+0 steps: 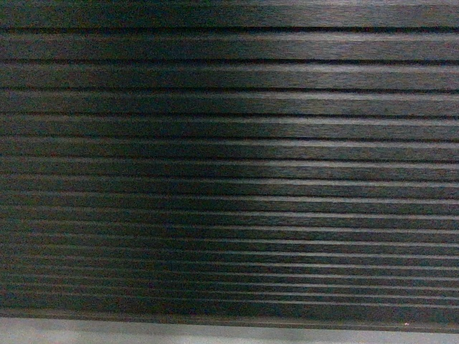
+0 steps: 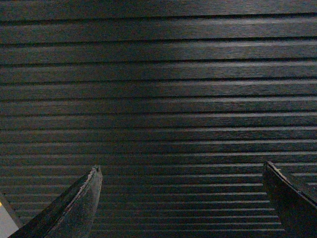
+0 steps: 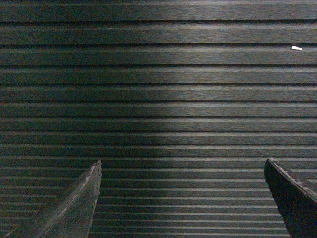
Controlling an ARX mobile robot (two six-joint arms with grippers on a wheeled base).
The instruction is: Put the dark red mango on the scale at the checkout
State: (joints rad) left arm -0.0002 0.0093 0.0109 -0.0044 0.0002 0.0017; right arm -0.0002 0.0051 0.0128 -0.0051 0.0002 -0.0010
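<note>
The black ribbed front of the checkout (image 1: pixel 229 158) fills the head view, with its grey plinth (image 1: pixel 215 333) along the bottom edge. The dark red mango and the scale are out of view. In the left wrist view my left gripper (image 2: pixel 181 167) stands open close to the same ribbed front (image 2: pixel 158 89), nothing between its fingers (image 2: pixel 81 203). In the right wrist view my right gripper (image 3: pixel 182 162) is open too, empty, facing the ribbed panel (image 3: pixel 158 99). Neither gripper shows in the head view.
The ribbed counter front stands close ahead as a wall in all three views. A small white speck (image 3: pixel 296 48) sits on the panel at the upper right of the right wrist view. A pale patch (image 2: pixel 6 220) shows at the left wrist view's lower left corner.
</note>
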